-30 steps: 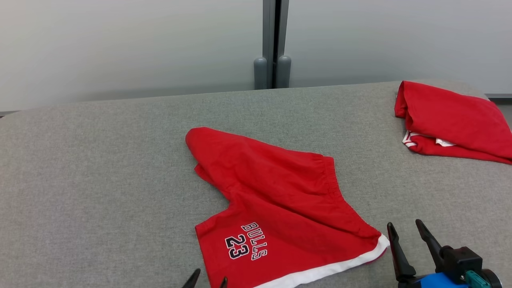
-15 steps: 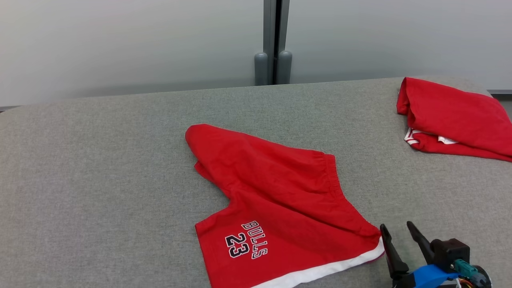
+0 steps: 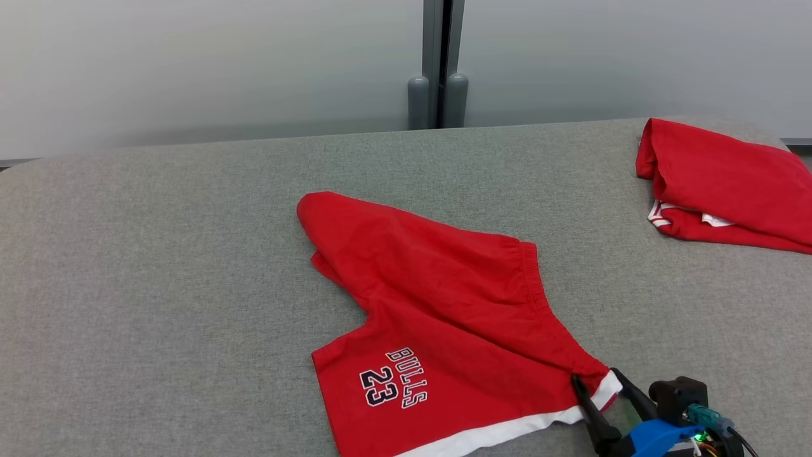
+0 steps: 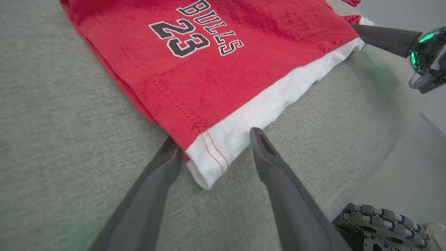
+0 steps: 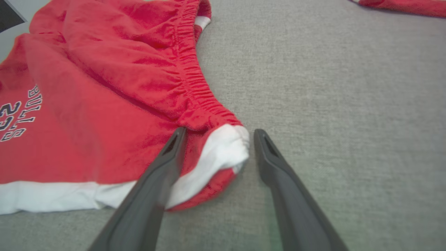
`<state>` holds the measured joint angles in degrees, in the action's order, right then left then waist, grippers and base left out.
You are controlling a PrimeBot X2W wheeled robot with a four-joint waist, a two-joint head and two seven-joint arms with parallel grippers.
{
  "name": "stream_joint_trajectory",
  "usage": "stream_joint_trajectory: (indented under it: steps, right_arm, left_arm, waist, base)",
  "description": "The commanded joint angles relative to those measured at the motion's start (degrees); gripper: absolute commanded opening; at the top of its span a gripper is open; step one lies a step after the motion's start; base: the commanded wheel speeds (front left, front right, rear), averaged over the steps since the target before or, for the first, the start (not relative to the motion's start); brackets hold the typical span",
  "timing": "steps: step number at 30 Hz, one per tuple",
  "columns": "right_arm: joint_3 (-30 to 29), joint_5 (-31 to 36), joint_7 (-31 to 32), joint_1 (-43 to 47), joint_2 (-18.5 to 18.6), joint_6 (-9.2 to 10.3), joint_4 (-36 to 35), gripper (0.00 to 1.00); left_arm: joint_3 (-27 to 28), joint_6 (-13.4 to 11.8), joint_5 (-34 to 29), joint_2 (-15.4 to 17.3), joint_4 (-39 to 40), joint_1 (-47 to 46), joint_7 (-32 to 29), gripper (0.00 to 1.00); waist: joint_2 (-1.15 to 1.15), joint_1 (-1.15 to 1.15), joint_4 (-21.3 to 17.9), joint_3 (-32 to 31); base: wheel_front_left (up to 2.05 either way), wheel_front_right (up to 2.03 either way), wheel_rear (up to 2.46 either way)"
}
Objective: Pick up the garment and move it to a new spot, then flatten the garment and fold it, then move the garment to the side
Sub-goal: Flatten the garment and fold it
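The garment [image 3: 444, 298] is a pair of red shorts with "BULLS 23" print and a white hem, lying crumpled on the grey table [image 3: 158, 254]. My right gripper [image 3: 595, 376] stands open at the shorts' near right corner. In the right wrist view its fingers [image 5: 163, 164] straddle the white hem corner [image 5: 224, 148] below the elastic waistband. My left gripper [image 4: 214, 136] is open too, its two fingers on either side of the near left hem corner [image 4: 205, 164]. Nothing is clamped by either gripper. The right gripper's finger [image 4: 383, 35] shows at the far hem end in the left wrist view.
A second red garment [image 3: 723, 184], folded, lies at the table's far right. The table's front edge [image 4: 383, 157] runs close behind my left gripper, with the robot's wheeled base [image 4: 379, 226] below it. A pale wall with a grey post [image 3: 438, 63] stands behind the table.
The right gripper has moved left and down until its fingers straddle the hem corner. The left fingertips have dropped below the head view's bottom edge. The head camera shifted slightly.
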<state>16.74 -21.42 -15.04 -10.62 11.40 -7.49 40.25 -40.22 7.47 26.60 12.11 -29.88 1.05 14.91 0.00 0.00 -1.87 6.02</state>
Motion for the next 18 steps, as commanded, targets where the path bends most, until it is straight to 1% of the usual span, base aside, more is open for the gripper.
stream_joint_trajectory:
  steps: [1,5,8,9,10,11,12,13,15,18]
  right_arm:
    - [1.8,-1.5,-0.2,-1.2,0.5,-0.01,1.0,1.00]
    - [4.4,-5.6,-0.1,-2.4,1.1,-0.01,2.2,1.00]
    - [5.8,-9.8,0.0,-2.9,0.7,-0.01,3.3,1.00]
    - [6.7,-11.1,0.0,-3.2,0.7,-0.01,3.4,1.00]
    - [7.7,-12.1,0.0,-3.5,0.9,-0.02,3.2,1.00]
    - [9.1,-12.9,0.0,-3.6,1.2,-0.02,3.3,0.40]
    - [10.5,-13.9,0.0,-3.8,1.6,-0.02,3.3,0.00]
    - [11.4,-14.8,0.0,-4.1,2.0,-0.02,3.1,0.00]
    - [12.1,-16.0,0.0,-4.5,2.9,-0.02,2.2,0.00]
    - [11.7,-16.6,-0.1,-4.5,3.5,-0.02,-0.1,0.00]
  left_arm:
    - [-0.2,0.0,0.6,0.3,-0.9,-1.3,-0.2,1.00]
    - [-0.5,-0.1,1.3,-0.1,-1.4,-2.0,-0.1,1.00]
    - [-0.5,-0.1,1.9,-0.4,-1.8,-2.6,-0.1,1.00]
    - [-0.5,-0.1,2.2,-0.4,-1.9,-2.8,0.0,0.98]
    - [-0.4,-0.1,2.4,-0.5,-2.0,-2.9,0.0,0.82]
    - [-0.4,-0.1,3.0,-0.7,-2.1,-2.9,0.0,0.43]
    - [-0.5,-0.1,3.3,-0.8,-2.2,-3.0,0.0,0.07]
    - [-0.6,0.0,3.6,-0.8,-2.3,-3.2,0.0,0.00]
    - [-0.9,0.0,4.4,-1.0,-2.6,-3.7,0.1,0.00]
    - [-0.2,0.0,5.5,-1.6,-2.1,-4.4,0.1,0.00]
  waist:
    - [0.00,0.00,0.0,0.1]
    - [0.00,0.00,0.1,0.2]
    - [0.00,0.00,0.2,0.3]
    - [0.00,0.00,0.2,0.3]
    - [0.00,0.00,0.2,0.3]
    - [0.00,0.00,0.2,0.4]
    - [0.00,0.00,0.2,0.4]
    - [0.00,0.00,0.2,0.4]
    - [0.00,0.00,0.3,0.4]
    - [0.00,0.00,0.3,0.4]
  base:
    - [0.00,0.00,0.00]
    - [0.00,0.00,0.00]
    - [0.00,0.00,0.00]
    - [0.00,0.00,0.00]
    - [0.00,0.00,0.00]
    - [0.00,0.00,0.00]
    - [0.00,0.00,0.00]
    - [0.00,0.00,0.00]
    - [0.00,0.00,0.00]
    - [0.00,0.00,0.00]
